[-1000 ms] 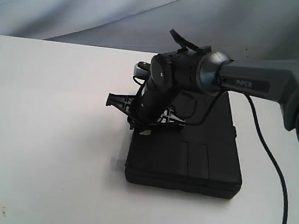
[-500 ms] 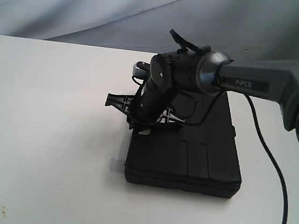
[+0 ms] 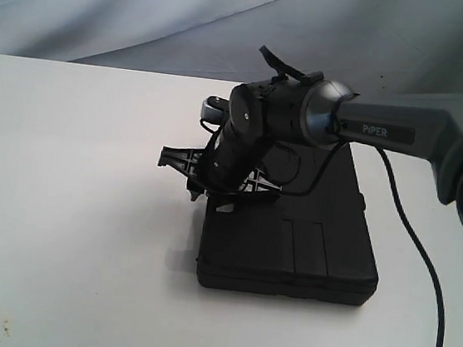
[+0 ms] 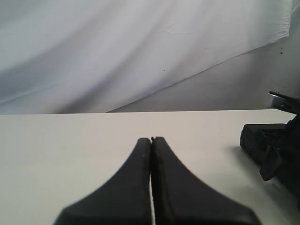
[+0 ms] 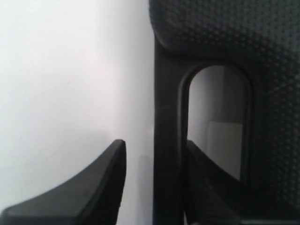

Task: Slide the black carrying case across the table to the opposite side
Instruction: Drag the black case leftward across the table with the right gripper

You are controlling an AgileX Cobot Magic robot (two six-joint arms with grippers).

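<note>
Our right fingers (image 5: pixel 101 187) are spread partway and straddle the bar of the handle (image 5: pixel 166 140) on the black case (image 3: pixel 291 239). One finger sits in the handle opening and the other outside it over the bare desk (image 3: pixel 69 205). A sliver of gap shows on the outer side, so we judge the bar hooked, not pinched. The case lies flat on the desk, right of the middle in the outside view. Its long side seems to run away from the camera, and the handle edge faces the wide free stretch to the left. That puts the fingers on the leading edge, so the coming move looks like a sideways pull by the handle. Our left fingers (image 4: pixel 159 161) are pressed together on nothing, well above the desk and well apart from the case, so the right arm is the nearer one.
</note>
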